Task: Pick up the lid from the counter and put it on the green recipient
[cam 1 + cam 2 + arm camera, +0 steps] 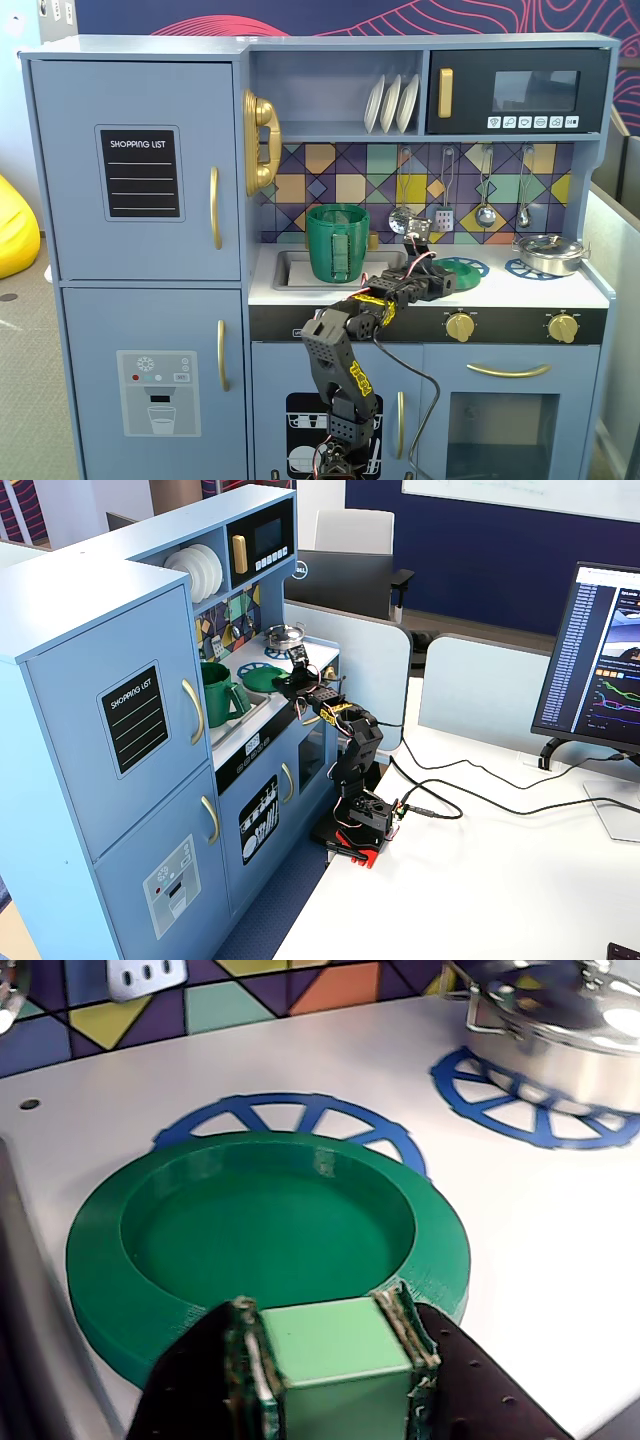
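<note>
The lid (260, 1230) is a flat round green disc with a raised rim, lying on the white counter over a blue burner print (300, 1115). My gripper (325, 1310) is shut on the lid's light-green square tab (335, 1345) at its near edge. In a fixed view the lid (462, 268) sits right of the sink with the gripper (440, 280) at its left edge. The green recipient (337, 243), a tall dark-green cylinder with a ribbed handle strip, stands open in the sink, left of the gripper. It also shows in another fixed view (215, 692), with the lid (262, 678) beyond it.
A silver pot (560, 1030) with its own lid stands on the right burner print, also in a fixed view (548, 252). The tiled back wall with hanging utensils (485, 212) is behind the counter. The sink's rim (290, 270) surrounds the recipient.
</note>
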Robot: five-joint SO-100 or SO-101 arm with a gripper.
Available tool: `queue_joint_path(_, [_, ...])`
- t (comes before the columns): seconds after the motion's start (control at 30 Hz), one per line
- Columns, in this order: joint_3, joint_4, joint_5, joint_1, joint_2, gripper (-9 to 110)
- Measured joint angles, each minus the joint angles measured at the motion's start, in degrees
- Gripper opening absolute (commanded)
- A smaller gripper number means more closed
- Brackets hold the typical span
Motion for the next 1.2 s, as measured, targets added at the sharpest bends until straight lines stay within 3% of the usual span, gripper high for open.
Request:
queue_joint_path(0.37, [-9.76,3.52,2.37,-3.34,-0.44,0])
queue_joint_path(0.8, [-31.29,27.42,3.08,-13.18,3.25,0])
queue_joint_path(1.2, [-41.92,38.85,3.08,-21.80,3.25,0])
